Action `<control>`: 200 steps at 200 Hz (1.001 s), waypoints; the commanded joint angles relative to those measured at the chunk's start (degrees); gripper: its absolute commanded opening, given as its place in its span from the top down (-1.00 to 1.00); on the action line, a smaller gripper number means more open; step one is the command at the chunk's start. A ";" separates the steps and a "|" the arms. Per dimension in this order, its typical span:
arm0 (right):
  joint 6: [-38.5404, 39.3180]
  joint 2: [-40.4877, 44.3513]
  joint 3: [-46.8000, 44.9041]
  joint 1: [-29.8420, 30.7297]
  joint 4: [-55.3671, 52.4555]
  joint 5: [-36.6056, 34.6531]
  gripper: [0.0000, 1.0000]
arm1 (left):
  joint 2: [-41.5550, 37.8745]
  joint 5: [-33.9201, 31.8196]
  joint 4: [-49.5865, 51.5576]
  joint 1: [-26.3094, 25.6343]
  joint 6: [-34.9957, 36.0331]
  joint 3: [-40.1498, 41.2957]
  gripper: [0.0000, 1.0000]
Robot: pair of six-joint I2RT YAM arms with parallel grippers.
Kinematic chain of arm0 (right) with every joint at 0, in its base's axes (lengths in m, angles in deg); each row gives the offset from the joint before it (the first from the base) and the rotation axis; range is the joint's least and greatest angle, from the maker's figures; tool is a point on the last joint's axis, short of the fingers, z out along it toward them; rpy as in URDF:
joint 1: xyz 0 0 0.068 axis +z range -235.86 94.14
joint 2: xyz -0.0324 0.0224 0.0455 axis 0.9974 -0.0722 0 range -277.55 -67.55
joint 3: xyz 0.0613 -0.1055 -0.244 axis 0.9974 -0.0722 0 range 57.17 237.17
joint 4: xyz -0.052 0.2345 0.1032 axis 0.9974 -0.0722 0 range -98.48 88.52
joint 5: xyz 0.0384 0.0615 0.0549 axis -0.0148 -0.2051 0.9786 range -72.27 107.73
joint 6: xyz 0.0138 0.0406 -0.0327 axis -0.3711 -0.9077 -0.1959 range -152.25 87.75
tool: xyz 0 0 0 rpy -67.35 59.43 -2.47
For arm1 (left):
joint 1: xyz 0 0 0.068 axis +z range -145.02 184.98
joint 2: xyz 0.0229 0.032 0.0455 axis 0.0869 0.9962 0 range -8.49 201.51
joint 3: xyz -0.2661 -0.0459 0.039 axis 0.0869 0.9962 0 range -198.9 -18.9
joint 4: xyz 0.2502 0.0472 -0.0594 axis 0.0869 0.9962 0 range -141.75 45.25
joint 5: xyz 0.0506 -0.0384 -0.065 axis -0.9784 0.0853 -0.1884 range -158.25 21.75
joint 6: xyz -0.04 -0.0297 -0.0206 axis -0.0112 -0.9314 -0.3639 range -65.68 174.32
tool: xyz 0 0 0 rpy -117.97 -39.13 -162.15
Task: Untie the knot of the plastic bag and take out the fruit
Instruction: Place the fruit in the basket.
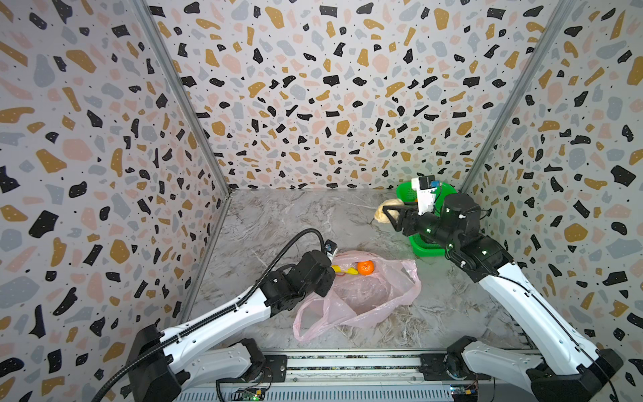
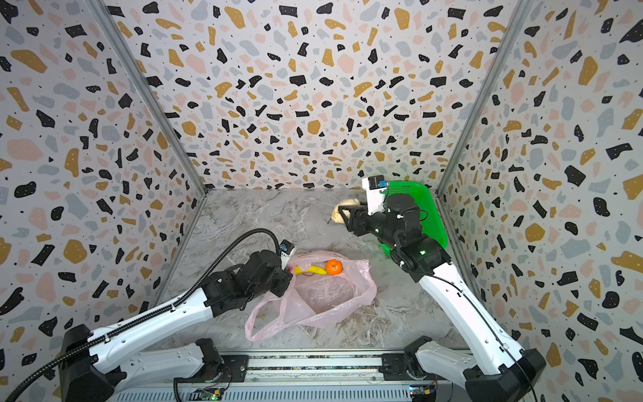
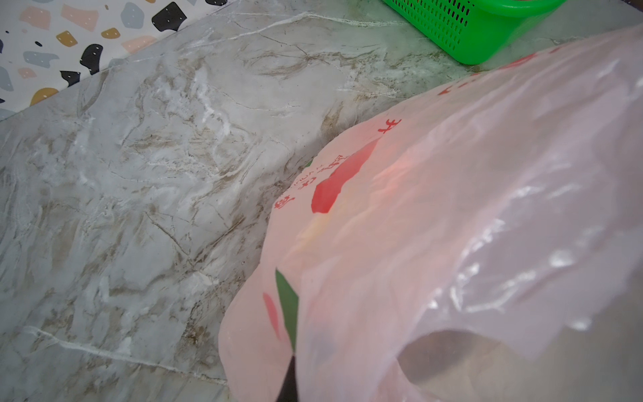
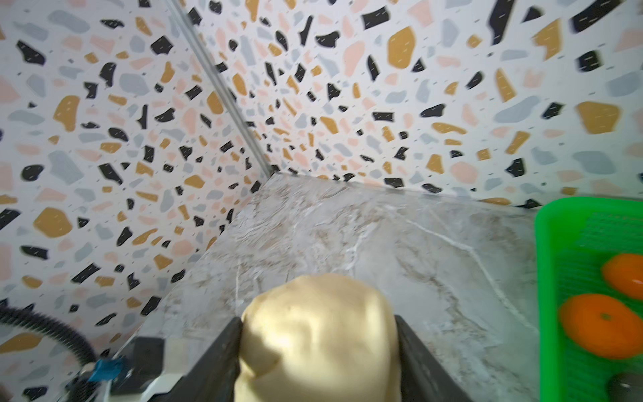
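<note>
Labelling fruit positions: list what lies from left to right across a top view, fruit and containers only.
banana → tangerine → pale bumpy fruit → green basket. The pink plastic bag spans the banana and tangerine, so it is left out.

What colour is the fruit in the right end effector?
Pale cream-beige fruit; it shows best in the right wrist view.

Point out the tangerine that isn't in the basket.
The tangerine beside the banana at the pink bag's mouth. The other two tangerines lie in the green basket.
</note>
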 commanded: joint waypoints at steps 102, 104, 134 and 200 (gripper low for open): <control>1.91 -26.71 -3.58 -25.33 17.81 -7.43 -0.20 | -4.90 1.12 -4.78 -0.39 4.02 -0.66 1.00; 1.86 -27.19 -3.26 -25.47 17.94 -7.57 -0.20 | -4.93 1.13 -4.81 -0.35 4.01 -0.55 1.00; 2.16 -36.11 2.19 -27.17 17.45 -10.58 -0.21 | -6.01 1.23 -5.23 -0.39 4.09 0.84 1.00; 5.21 -46.21 12.96 -29.14 14.29 -14.01 -0.64 | -6.91 1.42 -5.18 -0.33 4.54 1.15 1.00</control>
